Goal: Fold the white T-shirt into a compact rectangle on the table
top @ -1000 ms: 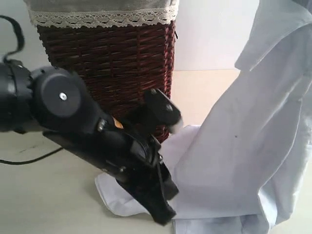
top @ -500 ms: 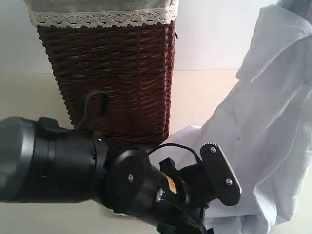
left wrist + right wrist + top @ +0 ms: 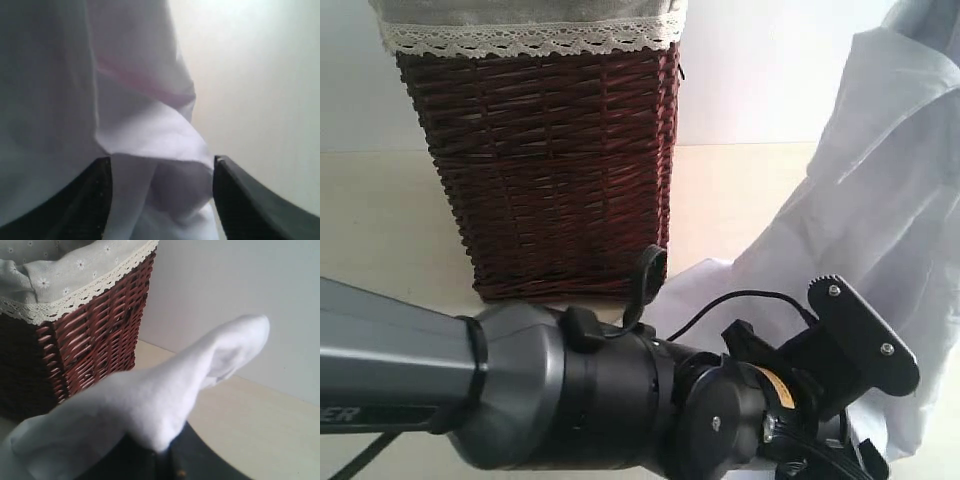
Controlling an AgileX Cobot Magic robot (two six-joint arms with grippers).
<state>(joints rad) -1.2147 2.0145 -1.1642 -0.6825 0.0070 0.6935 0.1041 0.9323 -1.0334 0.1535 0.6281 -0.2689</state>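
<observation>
The left gripper's [image 3: 160, 167] two dark fingers [image 3: 95, 185] stand spread wide, with a soft bulge of the white T-shirt [image 3: 145, 135] lying between them and not pinched. A faint pink line runs across the blurred cloth, but no lettering can be read from it. The right gripper [image 3: 162, 452] has its fingers pressed together on a fold of the white T-shirt [image 3: 145, 405], which drapes over them and hides the tips, with one loose end sticking out beyond. In the exterior view the white T-shirt [image 3: 880, 230] hangs as a long sheet with its long axis steep, running from the upper right corner down to the table [image 3: 380, 230]. Its lower end rests there just beside the foot of the wicker basket [image 3: 560, 170], and its upper end is cut off by the frame. The left arm [image 3: 570, 400] fills the foreground and covers the lower hem. It bears pale letters at the frame's edge – only "ER" shows – and a small orange label [image 3: 775, 390] too small to read. The lace-trimmed liner [image 3: 520, 30] folds over the basket's rim
</observation>
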